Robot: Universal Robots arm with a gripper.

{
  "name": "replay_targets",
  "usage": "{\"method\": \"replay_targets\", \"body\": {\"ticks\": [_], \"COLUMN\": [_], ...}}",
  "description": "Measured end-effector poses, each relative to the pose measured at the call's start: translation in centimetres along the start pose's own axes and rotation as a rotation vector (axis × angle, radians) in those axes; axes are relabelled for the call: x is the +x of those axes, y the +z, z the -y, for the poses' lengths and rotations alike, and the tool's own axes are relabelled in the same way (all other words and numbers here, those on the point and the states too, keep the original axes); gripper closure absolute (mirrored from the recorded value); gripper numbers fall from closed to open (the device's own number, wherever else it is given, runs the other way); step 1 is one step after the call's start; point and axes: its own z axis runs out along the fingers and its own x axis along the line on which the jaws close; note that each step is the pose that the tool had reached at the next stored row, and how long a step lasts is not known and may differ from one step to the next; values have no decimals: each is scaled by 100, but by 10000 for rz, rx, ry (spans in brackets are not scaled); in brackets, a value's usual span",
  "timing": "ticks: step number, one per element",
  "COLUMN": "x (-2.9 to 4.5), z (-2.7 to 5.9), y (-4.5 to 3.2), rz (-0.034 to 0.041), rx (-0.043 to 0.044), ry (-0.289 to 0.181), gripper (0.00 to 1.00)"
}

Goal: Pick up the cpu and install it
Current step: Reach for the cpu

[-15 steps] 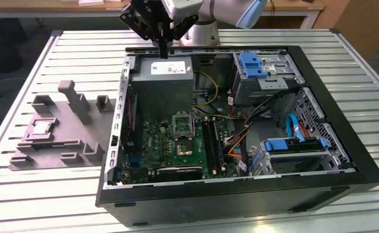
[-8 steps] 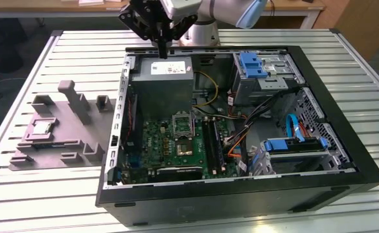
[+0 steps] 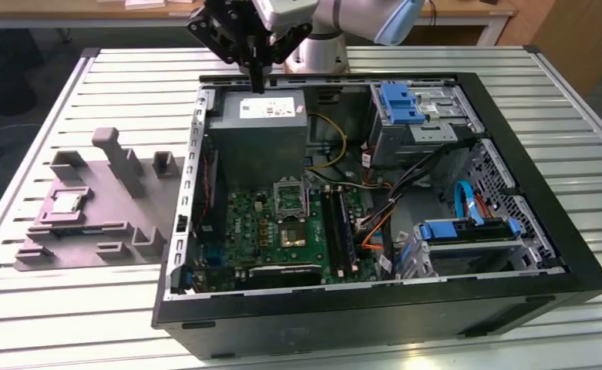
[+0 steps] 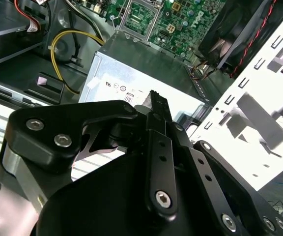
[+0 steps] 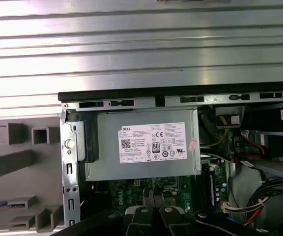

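Jaws looked pinched shut with nothing between them, I think, since the linkage half hid their tips in both wrist views. They hung over the power supply (image 5: 144, 145) at the case's (image 3: 383, 316) back edge. In the exterior view, the cpu (image 3: 66, 202) sat in the grey fixture (image 3: 105, 231) on the surface (image 3: 54, 301), well apart.

A robotics lab bench: opened computer case (image 3: 383, 312) on slatted aluminium table (image 3: 136, 77).
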Motion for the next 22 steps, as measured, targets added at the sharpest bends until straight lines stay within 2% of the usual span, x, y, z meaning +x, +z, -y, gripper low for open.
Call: {"method": "replay_targets", "body": {"ticks": [14,16,22], "x": [34,62,80], "z": [3,5,6], "y": [-1,-2,-2], "rz": [0,0,0], "rx": [0,0,-1], "ry": [0,0,0], "gripper": [89,89,89]}}
